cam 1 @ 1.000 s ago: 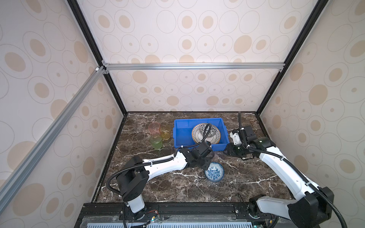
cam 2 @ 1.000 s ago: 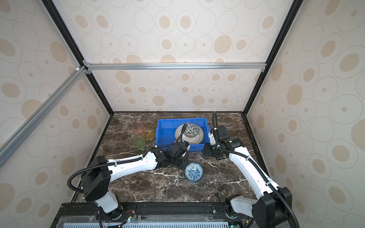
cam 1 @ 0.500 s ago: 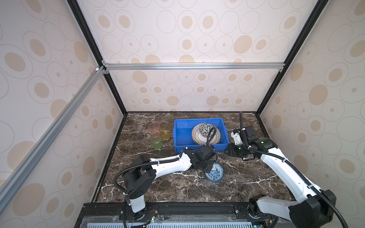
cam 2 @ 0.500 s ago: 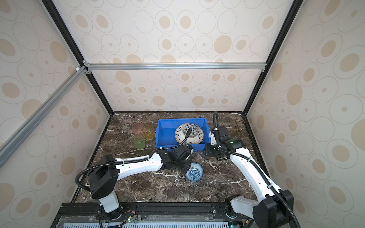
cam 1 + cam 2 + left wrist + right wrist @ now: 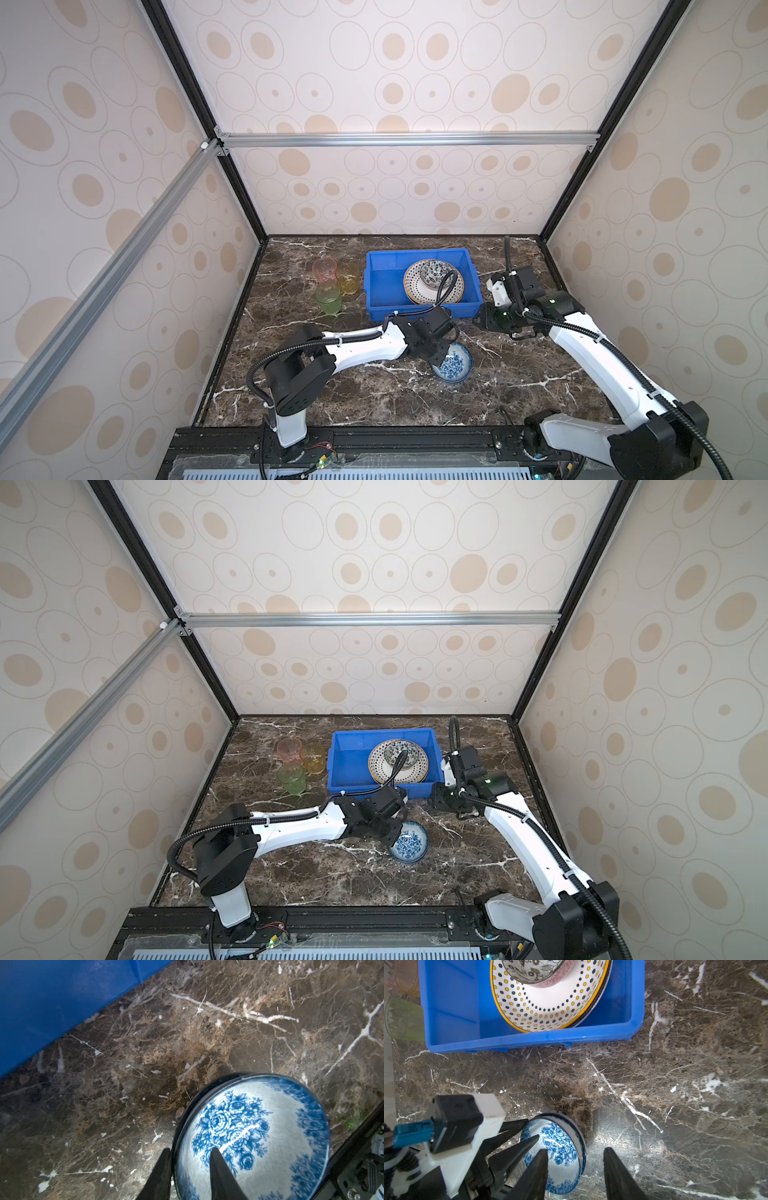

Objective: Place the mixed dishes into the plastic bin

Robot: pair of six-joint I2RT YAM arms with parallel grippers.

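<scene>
A blue-white floral bowl point(image 5: 456, 366) point(image 5: 410, 846) rests on the marble in front of the blue plastic bin point(image 5: 419, 311) point(image 5: 374, 789). My left gripper point(image 5: 440, 353) point(image 5: 191, 1150) is open and straddles the bowl's point(image 5: 259, 1126) rim. One finger is inside and the other against the outer wall. Inside the bin lie a dotted yellow-rimmed plate point(image 5: 415, 289) point(image 5: 550, 1007) and a black-white bowl point(image 5: 432, 272). My right gripper point(image 5: 478, 322) point(image 5: 576, 1151) hangs open and empty by the bin's front right corner, above the blue-white bowl point(image 5: 560, 1147).
Pink point(image 5: 324, 269), amber point(image 5: 348, 279) and green point(image 5: 328, 299) tumblers stand together left of the bin. Patterned enclosure walls close in the marble table on three sides. The left arm lies low across the table's middle.
My left gripper has come down a little, onto the blue-white bowl's rim. The bowl and the right arm have hardly moved.
</scene>
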